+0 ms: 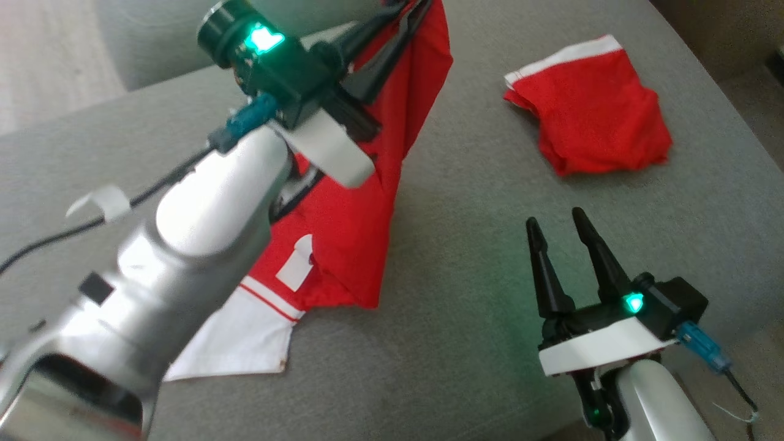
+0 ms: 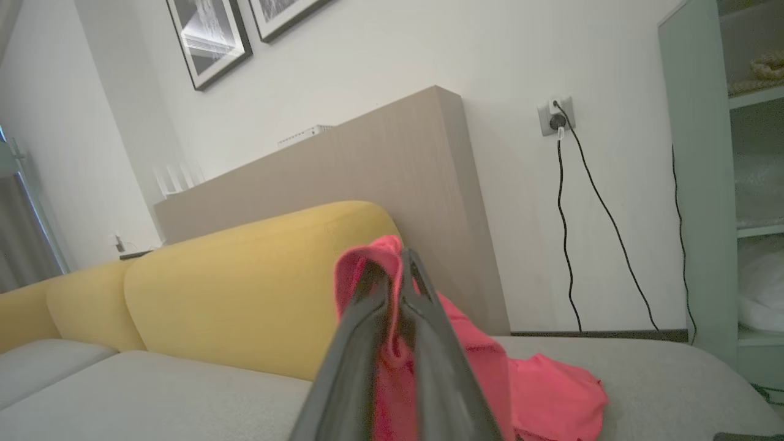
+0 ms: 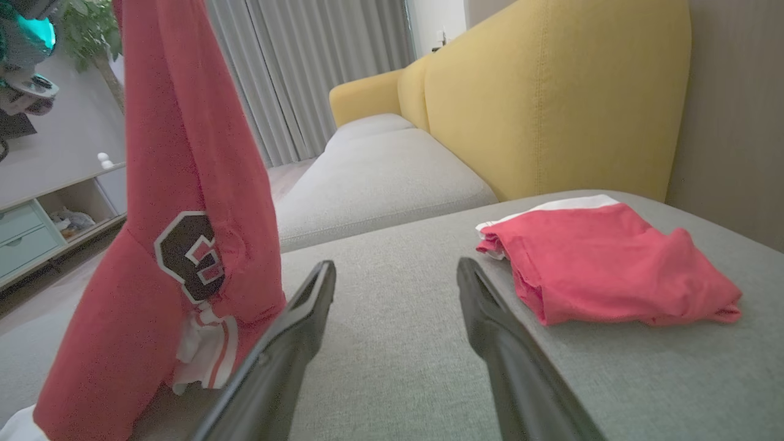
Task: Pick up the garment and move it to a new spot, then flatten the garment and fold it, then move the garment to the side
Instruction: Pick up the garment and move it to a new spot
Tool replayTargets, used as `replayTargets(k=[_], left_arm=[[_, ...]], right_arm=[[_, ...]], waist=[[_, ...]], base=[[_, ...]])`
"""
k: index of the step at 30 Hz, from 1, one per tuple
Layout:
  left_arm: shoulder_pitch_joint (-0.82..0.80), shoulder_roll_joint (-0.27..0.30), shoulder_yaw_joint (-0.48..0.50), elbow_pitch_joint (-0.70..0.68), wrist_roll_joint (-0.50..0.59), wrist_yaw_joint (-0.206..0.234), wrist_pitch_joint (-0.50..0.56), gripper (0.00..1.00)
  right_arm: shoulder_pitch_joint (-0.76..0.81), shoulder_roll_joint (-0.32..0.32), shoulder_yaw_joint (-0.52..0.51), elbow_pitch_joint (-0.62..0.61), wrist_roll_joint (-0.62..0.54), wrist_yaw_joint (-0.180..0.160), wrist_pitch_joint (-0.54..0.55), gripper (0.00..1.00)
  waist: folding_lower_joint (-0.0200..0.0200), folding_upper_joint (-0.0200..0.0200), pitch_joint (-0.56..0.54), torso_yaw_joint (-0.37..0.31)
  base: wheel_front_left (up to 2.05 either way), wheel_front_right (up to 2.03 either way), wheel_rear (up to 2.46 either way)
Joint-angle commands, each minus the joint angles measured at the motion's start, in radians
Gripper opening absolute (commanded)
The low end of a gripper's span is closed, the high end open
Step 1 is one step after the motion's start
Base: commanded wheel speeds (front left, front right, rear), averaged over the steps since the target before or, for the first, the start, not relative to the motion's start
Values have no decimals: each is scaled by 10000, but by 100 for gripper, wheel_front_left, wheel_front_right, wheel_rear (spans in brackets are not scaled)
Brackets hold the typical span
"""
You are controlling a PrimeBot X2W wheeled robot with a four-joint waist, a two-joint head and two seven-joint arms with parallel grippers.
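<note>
Jersey (image 1: 361,233) hangs from the left pincer (image 2: 392,260) above the grey sofa seat (image 1: 465,275).
The left pincer is clenched on the red cloth, whose white lower end reaches the seat's near left. The right pincer (image 1: 554,217) is released near the front edge, and a folded red garment (image 1: 591,116) lies far right.

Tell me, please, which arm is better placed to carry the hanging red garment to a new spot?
Left: the left gripper is shut on the garment, which hangs to the cushion. The right gripper stands open, apart from it, holding nothing.

Two red garments (image 1: 361,226) (image 1: 591,116), two end effectors (image 1: 416,7) (image 1: 554,217), two framed pictures (image 2: 211,37) (image 2: 288,12), one sofa (image 2: 245,282).
</note>
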State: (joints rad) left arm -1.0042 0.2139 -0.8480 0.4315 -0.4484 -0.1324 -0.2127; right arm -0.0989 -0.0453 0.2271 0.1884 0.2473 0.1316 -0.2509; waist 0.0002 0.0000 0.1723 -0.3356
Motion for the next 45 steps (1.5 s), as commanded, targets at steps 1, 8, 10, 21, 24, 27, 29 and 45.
replayTargets(k=[1, 8, 10, 21, 24, 27, 29, 45], left_arm=[[-677, 228, 181, -16, -126, 19, -53, 73], [-1468, 62, -1095, 1471, -1211, 18, 136, 100], [-1496, 130, -1402, 1683, -1547, 18, 175, 100], [-985, 919, -1862, 1758, -2742, 61, -283, 100], [-329, 1224, -1569, 1497, -2869, 351, -408, 100], [561, 1532, -1287, 1018, -2935, 716, -466, 100], [1296, 1722, -955, 569, -3026, 1009, -480, 100], [7466, 631, 3068, -2040, -1736, 1907, -489, 100]], right_arm=[[-351, -49, 294, -353, 102, -9, -109, 100], [-430, -49, 398, -355, 321, -9, -109, 100], [-413, -49, 315, -337, 306, -9, -109, 100], [-248, -49, -348, -228, -225, -9, -109, 100], [-135, -49, -594, -235, -387, -9, -109, 100], [6, -49, -841, -246, -542, -9, -109, 100], [94, -49, -977, -235, -621, -9, -109, 100], [471, -49, -1435, -131, -1008, -9, -109, 100]], waist=[[-2, 0, 293, -296], [-2, 0, 400, -327], [-2, 0, 336, -207], [-2, 0, -336, 1243], [-2, 0, -582, 1757], [-2, 0, -801, 2267], [-2, 0, -940, 2559], [-2, 0, -1371, 3529]], base=[[0, 0, 0], [0, 0, 0], [0, 0, 0], [0, 0, 0], [0, 0, 0], [0, 0, 0], [0, 0, 0], [0, 0, 0]])
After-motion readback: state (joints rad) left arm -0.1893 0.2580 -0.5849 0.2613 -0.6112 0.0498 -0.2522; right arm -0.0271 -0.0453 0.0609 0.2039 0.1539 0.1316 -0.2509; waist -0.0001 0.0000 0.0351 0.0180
